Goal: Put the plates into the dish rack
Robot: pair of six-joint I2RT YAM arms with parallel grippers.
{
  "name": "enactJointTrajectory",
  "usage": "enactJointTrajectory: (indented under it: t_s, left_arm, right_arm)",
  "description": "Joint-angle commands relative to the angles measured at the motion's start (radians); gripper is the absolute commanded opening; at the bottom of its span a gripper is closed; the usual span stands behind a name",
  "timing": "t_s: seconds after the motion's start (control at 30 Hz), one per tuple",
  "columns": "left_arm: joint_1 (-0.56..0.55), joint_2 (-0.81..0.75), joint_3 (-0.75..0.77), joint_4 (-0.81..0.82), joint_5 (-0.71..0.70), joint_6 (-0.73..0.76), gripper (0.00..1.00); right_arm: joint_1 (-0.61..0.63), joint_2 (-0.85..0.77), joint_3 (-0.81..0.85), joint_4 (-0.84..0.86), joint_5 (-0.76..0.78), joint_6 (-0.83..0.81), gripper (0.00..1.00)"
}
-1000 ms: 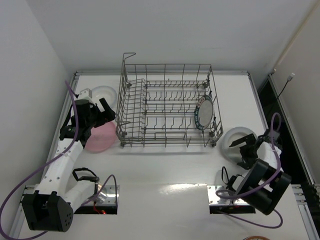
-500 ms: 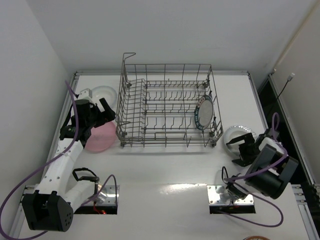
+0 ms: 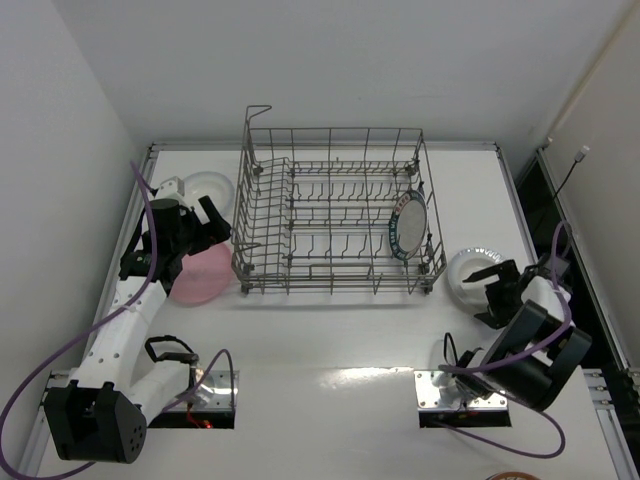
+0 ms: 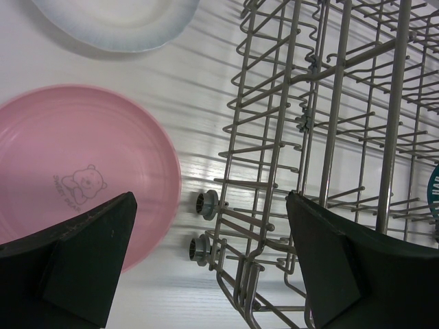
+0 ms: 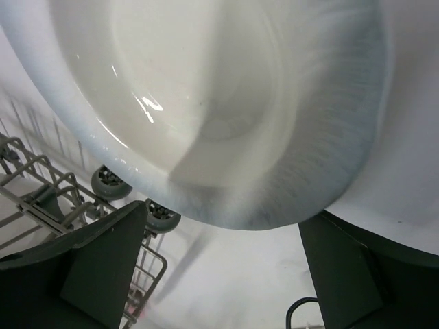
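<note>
The grey wire dish rack (image 3: 330, 210) stands mid-table with the teal-rimmed plate (image 3: 408, 226) upright at its right end. The pink plate (image 3: 198, 277) lies flat left of the rack, with a white plate (image 3: 212, 185) behind it. My left gripper (image 3: 213, 232) hovers open and empty between them; its view shows the pink plate (image 4: 75, 171), the white plate (image 4: 116, 20) and the rack (image 4: 329, 137). A second white plate (image 3: 468, 270) lies right of the rack. My right gripper (image 3: 487, 292) is open at its near edge, with the plate (image 5: 226, 103) just ahead of the fingers (image 5: 89, 267).
The rack's small wheels (image 4: 204, 204) sit by the pink plate's rim, and its right corner wheels (image 5: 110, 181) sit beside the right white plate. The table's raised edge (image 3: 515, 200) runs close to the right plate. A cable (image 5: 302, 317) lies below the right gripper.
My right arm has moved a little, and the gripper now sits closer to the right white plate. The left arm and the other plates have not moved, but the right white plate has shifted slightly back.
</note>
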Motion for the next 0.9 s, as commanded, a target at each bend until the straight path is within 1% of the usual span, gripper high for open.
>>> enactJointTrajectory:
  t_s: [0.0, 0.2, 0.4, 0.5, 0.53, 0.6, 0.63, 0.67, 0.7, 0.77, 0.8, 0.87]
  left_arm:
    - [-0.010, 0.006, 0.027, 0.011, 0.053, 0.006, 0.89]
    - [-0.010, 0.006, 0.027, 0.011, 0.053, 0.006, 0.89]
    - [-0.010, -0.003, 0.027, 0.011, 0.063, 0.006, 0.89]
    - [-0.010, -0.003, 0.027, 0.011, 0.063, 0.006, 0.89]
    - [-0.010, -0.003, 0.027, 0.011, 0.063, 0.006, 0.89]
    - [-0.010, -0.003, 0.027, 0.011, 0.063, 0.006, 0.89]
    - [-0.010, -0.003, 0.027, 0.011, 0.063, 0.006, 0.89]
    - [-0.010, -0.003, 0.027, 0.011, 0.063, 0.006, 0.89]
    - [-0.010, -0.003, 0.027, 0.011, 0.063, 0.006, 0.89]
    - [-0.010, -0.003, 0.027, 0.011, 0.063, 0.006, 0.89]
    - [-0.010, -0.003, 0.027, 0.011, 0.063, 0.006, 0.89]
    - [-0.010, -0.003, 0.027, 0.011, 0.063, 0.006, 0.89]
  right_arm:
    - [-0.021, -0.055, -0.010, -0.006, 0.074, 0.005, 0.90]
    - [-0.053, -0.055, -0.035, 0.005, 0.091, 0.038, 0.90]
    - [-0.074, -0.046, -0.046, 0.025, 0.055, 0.058, 0.90]
    - [-0.085, -0.006, -0.046, 0.034, 0.026, 0.068, 0.90]
    - [-0.097, 0.026, -0.037, 0.043, 0.013, 0.068, 0.87]
    - [-0.107, 0.059, -0.036, 0.086, -0.041, 0.068, 0.79]
    - [-0.107, 0.086, -0.036, 0.102, -0.076, 0.079, 0.69]
    - [-0.107, 0.095, -0.052, 0.120, -0.095, 0.090, 0.62]
    - [-0.107, 0.096, -0.052, 0.163, -0.113, 0.105, 0.46]
    - [-0.107, 0.106, -0.079, 0.198, -0.138, 0.114, 0.35]
    - [-0.107, 0.106, -0.079, 0.220, -0.138, 0.127, 0.21]
    - [-0.107, 0.115, -0.079, 0.220, -0.158, 0.127, 0.12]
